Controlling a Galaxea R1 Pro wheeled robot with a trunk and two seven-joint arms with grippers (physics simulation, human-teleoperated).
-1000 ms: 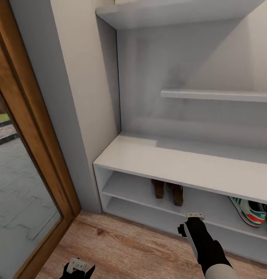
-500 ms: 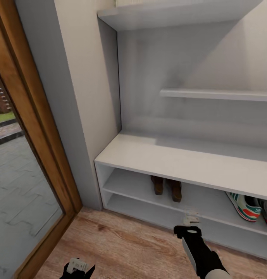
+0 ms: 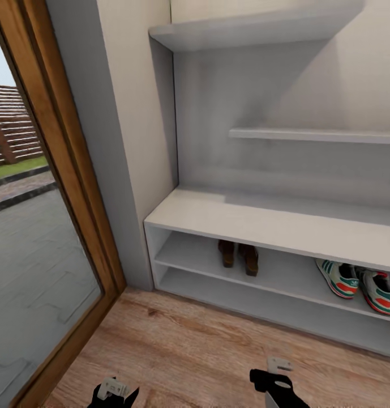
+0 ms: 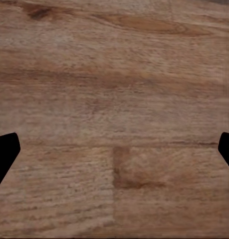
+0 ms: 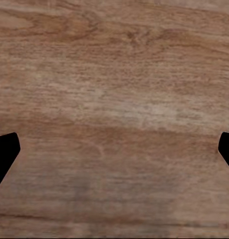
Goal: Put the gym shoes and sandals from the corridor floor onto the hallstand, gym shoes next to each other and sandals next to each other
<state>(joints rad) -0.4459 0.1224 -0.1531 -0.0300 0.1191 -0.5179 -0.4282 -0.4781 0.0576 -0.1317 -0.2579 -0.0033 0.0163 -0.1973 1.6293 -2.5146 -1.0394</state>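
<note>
The two sandals, dark brown, stand side by side on the upper low shelf of the hallstand. To their right on the same shelf lie the two gym shoes, cream with green stripes and red heels, next to each other. My right gripper hangs low over the corridor floor, well in front of the rack; its wrist view shows the right gripper open over bare planks. My left gripper sits at the head view's lower edge, and the left gripper is open above wood.
A wood-framed glass door stands at the left, with paving outside. A grey wall panel runs between the door and the rack. Two wall shelves hang above the bench top. The lowest rack shelf holds nothing.
My right arm has drawn back from the rack's shelf toward me and lower. The camera has shifted, so both gym shoes now show in full.
</note>
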